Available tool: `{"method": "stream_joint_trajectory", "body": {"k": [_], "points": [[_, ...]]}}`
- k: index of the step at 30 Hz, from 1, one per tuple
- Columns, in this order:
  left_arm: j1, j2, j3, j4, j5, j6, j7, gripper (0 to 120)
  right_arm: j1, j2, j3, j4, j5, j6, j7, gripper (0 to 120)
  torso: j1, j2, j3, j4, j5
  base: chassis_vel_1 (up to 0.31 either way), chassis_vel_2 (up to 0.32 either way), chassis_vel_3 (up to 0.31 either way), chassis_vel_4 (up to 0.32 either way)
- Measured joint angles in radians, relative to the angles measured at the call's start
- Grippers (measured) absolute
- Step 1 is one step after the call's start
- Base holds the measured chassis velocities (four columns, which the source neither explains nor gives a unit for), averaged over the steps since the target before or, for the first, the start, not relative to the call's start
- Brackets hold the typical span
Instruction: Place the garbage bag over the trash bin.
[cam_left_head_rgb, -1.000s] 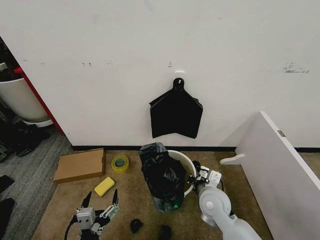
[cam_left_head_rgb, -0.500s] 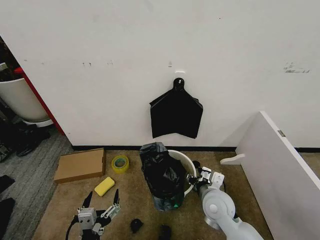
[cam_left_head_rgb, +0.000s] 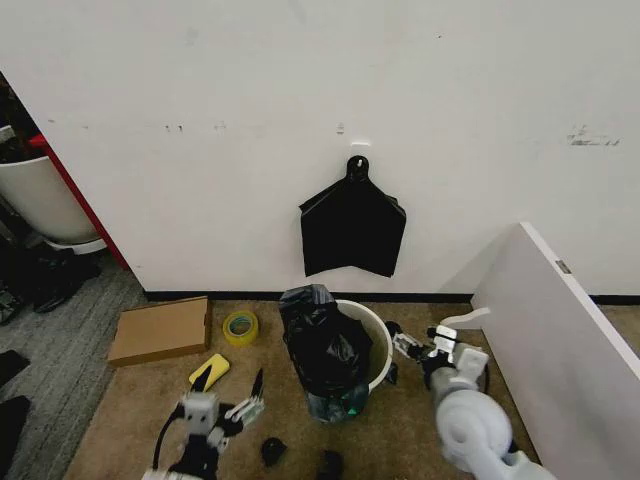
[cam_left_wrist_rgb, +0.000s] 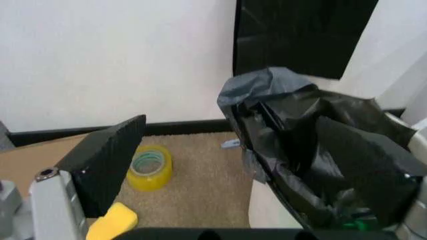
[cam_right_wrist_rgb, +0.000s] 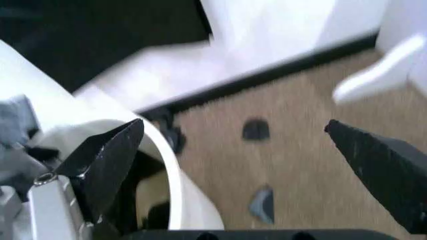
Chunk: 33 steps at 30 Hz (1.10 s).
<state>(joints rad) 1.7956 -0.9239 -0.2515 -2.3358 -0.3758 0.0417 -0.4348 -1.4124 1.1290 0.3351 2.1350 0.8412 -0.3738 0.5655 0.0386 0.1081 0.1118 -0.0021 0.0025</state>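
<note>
Garbage bag (cam_left_head_rgb: 322, 345), the thin, glossy, crinkled black plastic one, is sitting bunched over the left part of the round white plastic trash bin (cam_left_head_rgb: 376, 336), draping down the bin's left and front wall toward its green-tinted base, while the right part of the rim is showing bare white. The bin is standing on the tan carpet (cam_left_head_rgb: 130, 400) near the white wall. I judge the covering step is only partly done: the bag's mouth is not yet spread around the whole rim.

I am holding my right gripper (cam_left_head_rgb: 418, 346) just beside the bin's bare right rim, fingers spread wide and gripping nothing; through my right wrist camera the white rim is curving close by one finger. My left gripper (cam_left_head_rgb: 232, 392) is hovering high over the carpet, left of the bin, also spread apart and empty, with the bag bulking up ahead of it.

Next, I reckon, calls for pinching a loose fold of the bag and drawing it across to the uncovered right rim without tipping the light bin
</note>
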Motion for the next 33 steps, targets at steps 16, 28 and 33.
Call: {"method": "stream_joint_trajectory", "body": {"k": [16,28,33], "points": [[-0.326,-0.007,0.207,0.087,-0.300,0.285,-0.202,100,-0.039,-0.013,-0.071,0.047,-0.166,-0.008,-0.067,100,0.000,0.000,0.000,0.0001,0.0004,0.000,0.000,0.000,0.000],[-0.583,-0.124,0.365,0.225,-0.498,0.368,-0.397,99,-0.073,-0.015,-0.032,0.074,-0.183,-0.028,-0.054,100,0.000,0.000,0.000,0.0002,0.0002,0.000,0.000,0.000,0.000],[-0.639,-0.187,0.367,0.264,-0.619,0.397,-0.471,99,-0.066,-0.017,-0.035,0.069,-0.182,-0.030,-0.053,100,0.000,0.000,0.000,0.0001,0.0003,0.000,0.000,0.000,0.000]]}}
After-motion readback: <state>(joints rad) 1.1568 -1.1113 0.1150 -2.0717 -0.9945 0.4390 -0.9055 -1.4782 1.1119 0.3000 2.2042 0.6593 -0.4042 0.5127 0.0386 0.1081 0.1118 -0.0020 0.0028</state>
